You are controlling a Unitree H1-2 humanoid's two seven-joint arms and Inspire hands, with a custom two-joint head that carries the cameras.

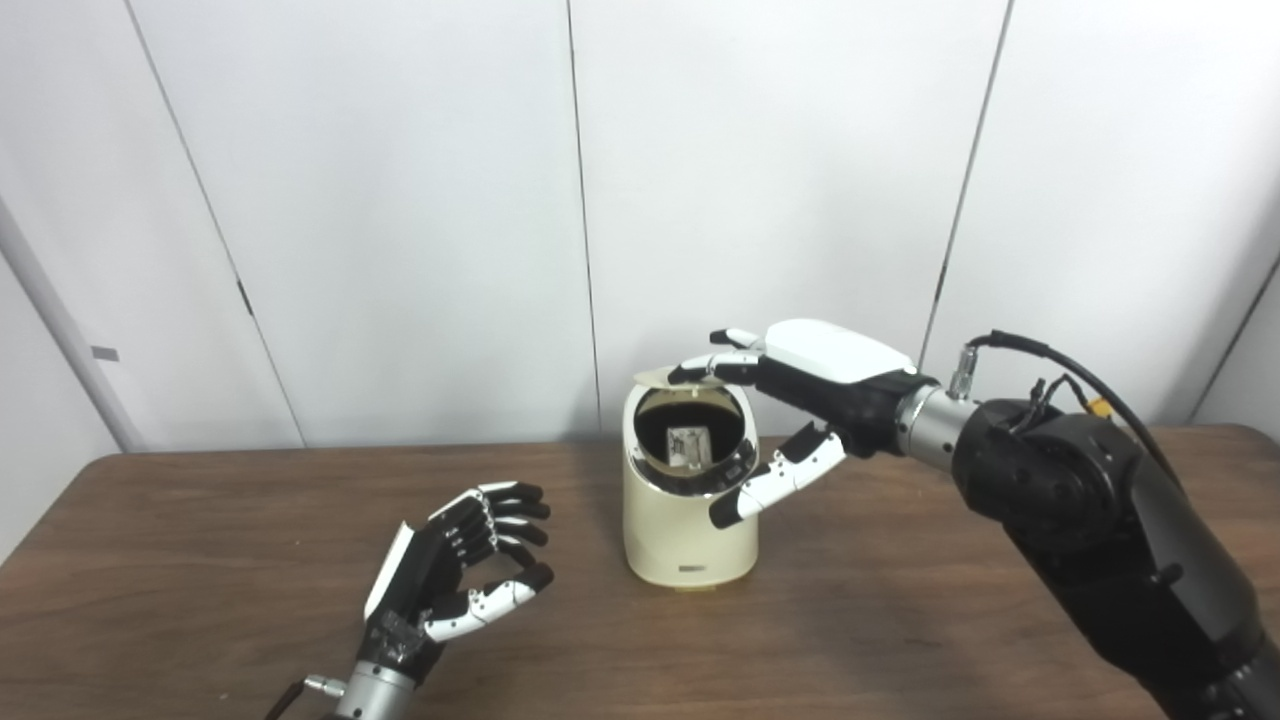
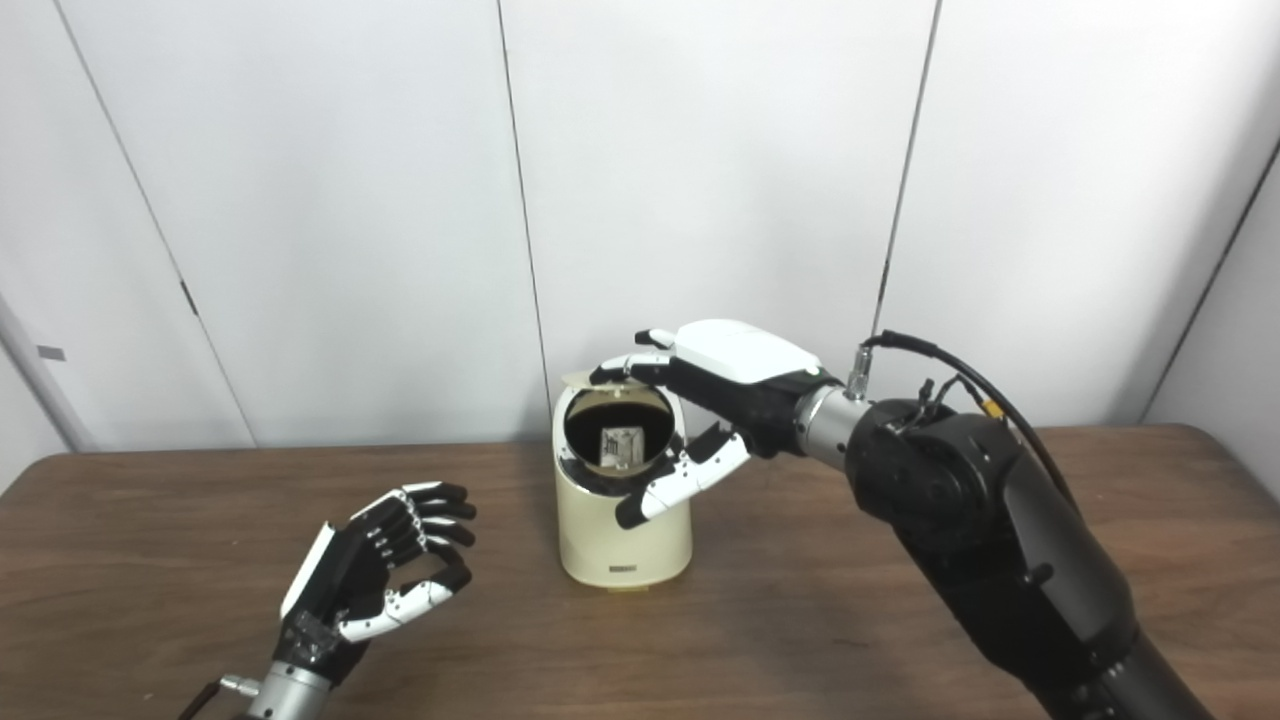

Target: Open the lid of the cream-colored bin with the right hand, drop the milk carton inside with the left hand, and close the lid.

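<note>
Now one bin (image 1: 688,535), lid (image 1: 660,377) raised under right hand (image 1: 800,385) fingertips; one carton (image 1: 690,443) inside; left hand (image 1: 455,565) empty, fingers apart.

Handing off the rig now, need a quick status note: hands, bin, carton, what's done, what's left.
Left hand: partly closed, empty, hovering over the table left of the bin.
Right hand: fingers on the raised lid at the back of the cream bin, thumb by its front rim.
Milk carton: already inside the bin.
Done: lid opened, carton dropped.
Left: close the lid with the right hand.
</note>
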